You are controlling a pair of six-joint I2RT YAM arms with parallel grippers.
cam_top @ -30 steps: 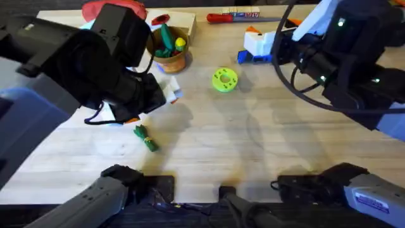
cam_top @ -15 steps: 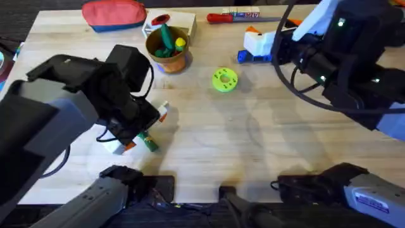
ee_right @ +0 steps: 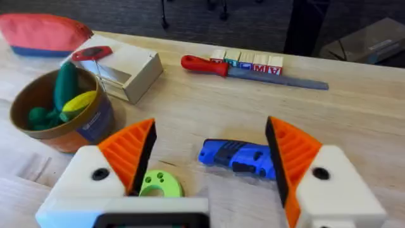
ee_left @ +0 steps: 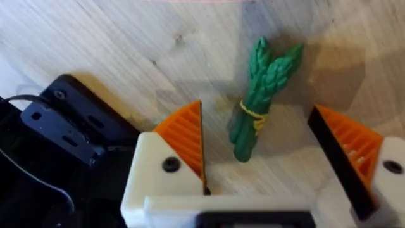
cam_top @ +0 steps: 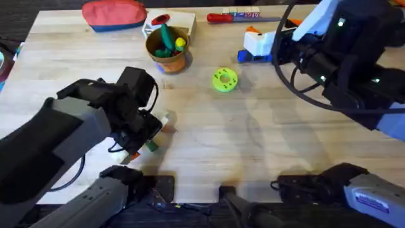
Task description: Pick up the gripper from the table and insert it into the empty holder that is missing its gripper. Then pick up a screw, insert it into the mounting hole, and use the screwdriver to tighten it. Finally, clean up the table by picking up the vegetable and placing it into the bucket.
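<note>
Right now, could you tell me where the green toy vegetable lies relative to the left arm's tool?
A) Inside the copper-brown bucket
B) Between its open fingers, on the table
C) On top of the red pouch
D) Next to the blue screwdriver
B: the left wrist view shows the vegetable lying on the wooden table in the gap between the spread orange-padded fingers of the left tool, touched by neither.

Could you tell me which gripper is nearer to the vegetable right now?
The left. The left gripper is open right over the vegetable, which lies between its fingers. The right gripper is open far across the table, by the screwdriver.
</note>
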